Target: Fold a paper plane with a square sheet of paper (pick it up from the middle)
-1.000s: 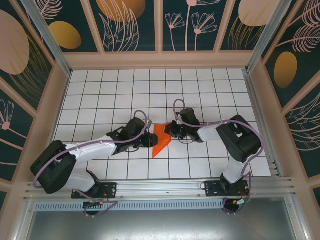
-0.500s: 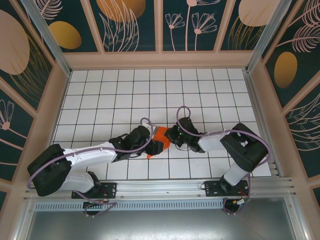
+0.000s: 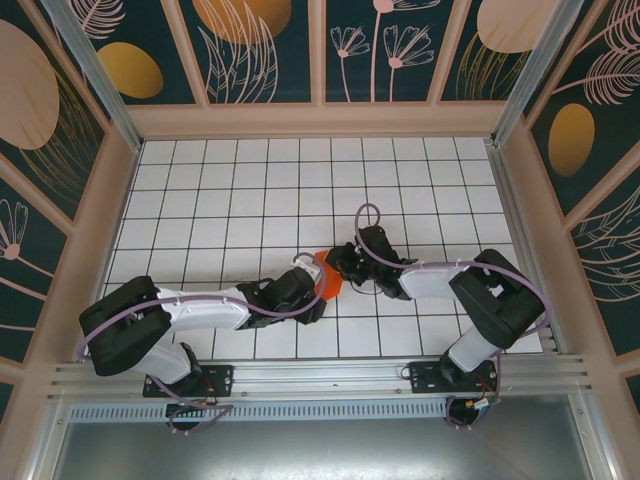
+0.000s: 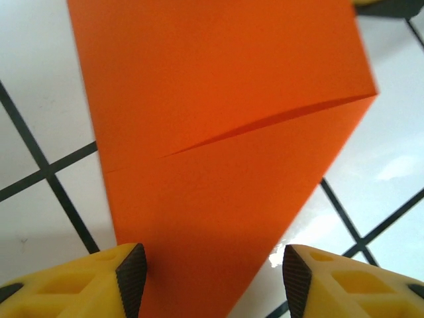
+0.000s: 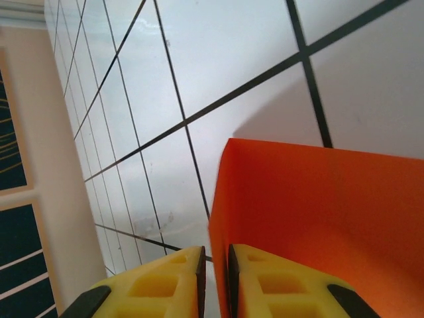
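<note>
The square sheet of paper (image 3: 326, 277) is bright orange, folded and partly hidden by my two grippers at mid-table. In the left wrist view the paper (image 4: 218, 132) lies flat on the tiles with a diagonal crease, tapering toward me. My left gripper (image 3: 311, 296) (image 4: 213, 281) is open, its pads on either side of the paper's narrow end. My right gripper (image 3: 338, 266) (image 5: 216, 278) comes in from the right. Its jaws are nearly together, with a raised, upright edge of the paper (image 5: 318, 218) between them.
The floor is white tile with a black grid (image 3: 250, 190), boxed in by pale walls (image 3: 115, 210) with patterned panels above. An aluminium rail (image 3: 320, 375) runs along the near edge by both arm bases. Open tiles lie to the back and to both sides.
The left arm has moved down and a little toward the near edge, and its jaws have spread wider. The paper, still a pointed shape, is now partly hidden by the left gripper. The right gripper rose slightly.
</note>
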You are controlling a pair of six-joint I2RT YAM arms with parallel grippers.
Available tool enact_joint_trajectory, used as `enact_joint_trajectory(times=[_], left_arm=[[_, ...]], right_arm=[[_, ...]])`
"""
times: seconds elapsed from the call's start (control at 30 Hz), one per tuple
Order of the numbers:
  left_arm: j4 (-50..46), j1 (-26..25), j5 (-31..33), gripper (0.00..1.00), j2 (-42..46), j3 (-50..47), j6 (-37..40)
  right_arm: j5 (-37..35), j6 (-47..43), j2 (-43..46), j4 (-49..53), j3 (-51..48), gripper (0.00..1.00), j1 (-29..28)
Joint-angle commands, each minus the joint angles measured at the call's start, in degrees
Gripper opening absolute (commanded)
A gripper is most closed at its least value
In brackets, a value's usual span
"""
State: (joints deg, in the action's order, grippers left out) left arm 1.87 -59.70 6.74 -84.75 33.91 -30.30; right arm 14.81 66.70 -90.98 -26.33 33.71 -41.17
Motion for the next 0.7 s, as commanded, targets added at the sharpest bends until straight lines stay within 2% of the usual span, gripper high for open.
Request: enact_joint_trajectory(times=[0.0, 0.67], left_arm=[[-1.5, -0.4, 3.8, 0.59, -0.4, 1.0, 0.6], [-1.1, -0.6, 3.3, 0.35, -0.1, -0.2, 1.4]], right_arm=[[2.0, -1.9, 1.3, 1.2, 1.5, 0.2, 0.4], [1.4, -2.9, 1.4, 4.4, 2.3, 0.2, 0.6]])
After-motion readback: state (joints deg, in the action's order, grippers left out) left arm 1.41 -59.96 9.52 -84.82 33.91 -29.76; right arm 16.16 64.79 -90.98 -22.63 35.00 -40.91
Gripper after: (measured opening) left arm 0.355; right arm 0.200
